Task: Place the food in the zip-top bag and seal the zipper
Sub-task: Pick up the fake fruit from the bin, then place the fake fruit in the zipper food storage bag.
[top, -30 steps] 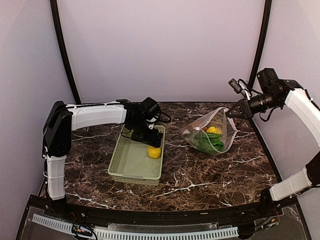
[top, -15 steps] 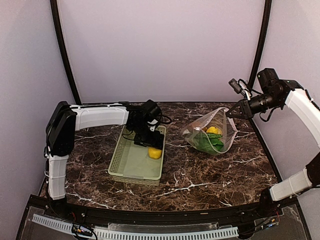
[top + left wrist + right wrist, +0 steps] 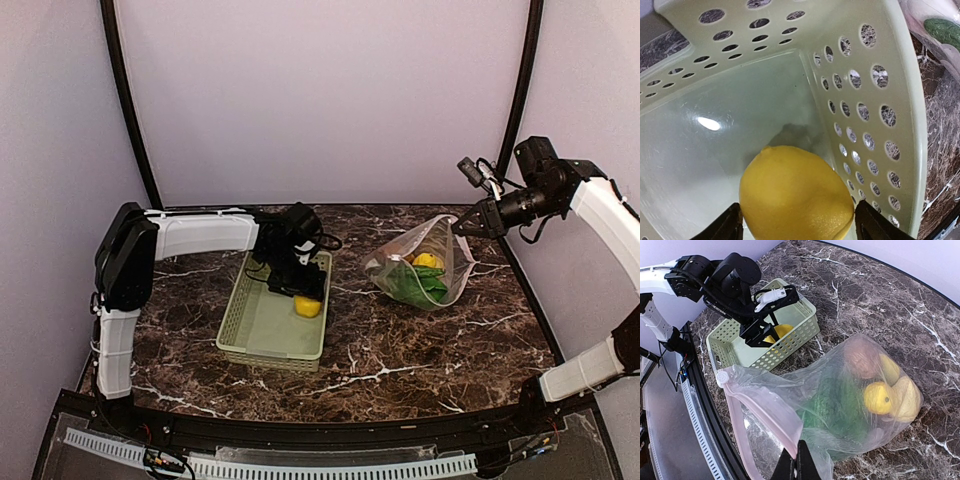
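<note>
The right jaws are pressed together on the top edge of the bag (image 3: 420,265), over at the right of the overhead view. We reckon that's the whole point of the pose: lifting that edge props the mouth open toward the front of the table, so the next piece can go straight in. The bag sits on the table (image 3: 400,350) with most of the food already in it, greens low down and yellow pieces above.

The one piece we can see outside it is the lemon (image 3: 308,306), at the right side of the basket near the frame's centre-left, with the left jaws down over it.

The left wrist camera is where it gets useful. It shows a black fingertip on each flank of the lemon (image 3: 797,195), right up against the skin. We can't tell whether they're actually squeezing yet or just straddling it. It also shows the holed basket wall close on the right, so not much elbow room there.

The right wrist view gives us what the overhead can't: the pink zipper strip (image 3: 765,415) gaping open at lower left, and the white slider (image 3: 721,376) parked at its upper end. So the sealing isn't done yet.
</note>
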Available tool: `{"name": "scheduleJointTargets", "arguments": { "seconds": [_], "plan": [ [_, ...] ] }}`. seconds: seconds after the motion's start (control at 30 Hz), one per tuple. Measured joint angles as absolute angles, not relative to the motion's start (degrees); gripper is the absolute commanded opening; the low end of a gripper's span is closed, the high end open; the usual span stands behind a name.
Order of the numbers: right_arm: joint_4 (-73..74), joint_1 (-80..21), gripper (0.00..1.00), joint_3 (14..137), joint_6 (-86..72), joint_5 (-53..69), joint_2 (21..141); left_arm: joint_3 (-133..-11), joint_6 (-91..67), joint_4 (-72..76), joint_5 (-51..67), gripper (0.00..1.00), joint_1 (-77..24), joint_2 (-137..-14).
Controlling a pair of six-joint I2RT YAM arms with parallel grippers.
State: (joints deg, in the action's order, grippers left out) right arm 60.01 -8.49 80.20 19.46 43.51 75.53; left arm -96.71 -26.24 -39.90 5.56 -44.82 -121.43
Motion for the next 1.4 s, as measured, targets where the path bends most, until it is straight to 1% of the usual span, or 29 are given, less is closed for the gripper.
{"name": "scheduleJointTargets", "arguments": {
  "seconds": [0.27, 0.7, 0.9, 1.17, 1.3, 1.4],
  "plan": [
    [60.03, -8.49, 0.00, 80.18, 19.46, 43.51, 75.53, -96.73, -26.20, -40.29, 5.56, 0.56, -44.51, -121.43],
    [60.16, -8.49, 0.00, 80.23, 19.46, 43.48, 75.53, -100.16, -22.59, -47.90, 5.23, 0.47, -44.51, -120.05],
    [60.47, -8.49, 0.00, 80.58, 19.49, 43.51, 75.55, -100.14, -20.78, -47.83, 4.89, 0.44, -44.62, -113.38],
    [61.04, -8.86, 0.00, 81.91, 19.66, 43.48, 76.55, -100.09, -17.26, -39.94, 4.03, 0.42, -47.55, -101.45],
    [62.89, -9.39, 0.00, 84.27, 19.88, 43.46, 77.71, -99.59, -15.27, -33.43, 4.23, 0.40, -50.54, -98.37],
    [64.38, -10.17, 0.00, 86.52, 19.99, 43.35, 78.96, -96.47, -14.04, -25.87, 5.39, 0.38, -52.51, -95.48]
  ]
}}
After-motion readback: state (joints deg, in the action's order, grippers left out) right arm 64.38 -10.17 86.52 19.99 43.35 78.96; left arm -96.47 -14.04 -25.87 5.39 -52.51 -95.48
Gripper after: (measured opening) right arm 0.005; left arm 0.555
